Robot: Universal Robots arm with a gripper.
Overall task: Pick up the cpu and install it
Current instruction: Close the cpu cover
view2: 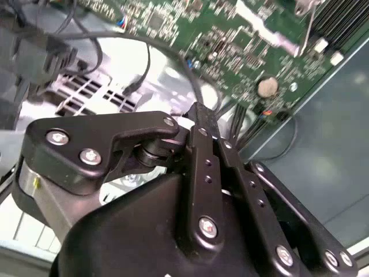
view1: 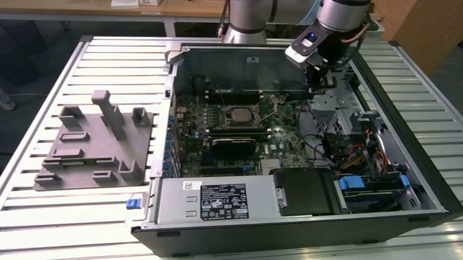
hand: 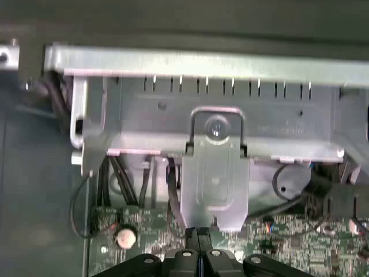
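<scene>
Fingers pressed together, the gripper [view1: 322,86] hung upper right, apart from the cpu [view1: 239,114], seemingly socketed at centre: judged light, rigid, fragile, best gripped by 2 edges.

Room inventory, taken from your gripper [view1: 322,88] outward.

1. Below it and spreading out on every side, you have one work table [view1: 43,76] of pale metal slats.
2. Behind it, past the table's far edge, you have one light wooden desk [view1: 181,7] on a white leg [view1: 168,25].
3. Behind it, toward the exterior view's right, stands one brown wooden panel [view1: 423,30].
4. Under the desk lies dark floor [view1: 51,38].
</scene>
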